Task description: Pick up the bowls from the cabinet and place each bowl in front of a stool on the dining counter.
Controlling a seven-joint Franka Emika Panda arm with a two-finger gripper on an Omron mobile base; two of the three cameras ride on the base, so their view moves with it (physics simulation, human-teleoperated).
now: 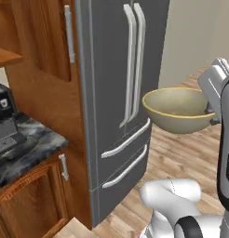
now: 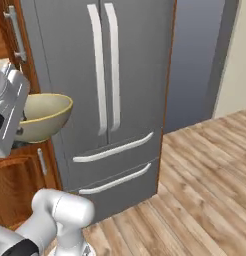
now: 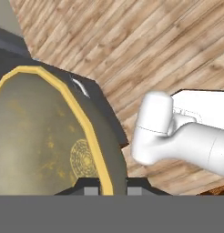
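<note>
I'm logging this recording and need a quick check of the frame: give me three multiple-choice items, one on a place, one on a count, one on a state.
1. Where is the olive-beige bowl?
A. On the coffee machine
B. Held in the air in front of the fridge
C. On the floor

2. How many long vertical handles does the fridge have?
A. One
B. Two
C. Four

3. How is the end effector?
A. Open, holding nothing
B. Shut on the bowl's rim
C. Pulling a fridge handle

Answers: 1 B, both base views show it aloft by the fridge doors. 2 B, a pair at the door seam. 3 B, in the hand view the fingertips straddle the rim.
</note>
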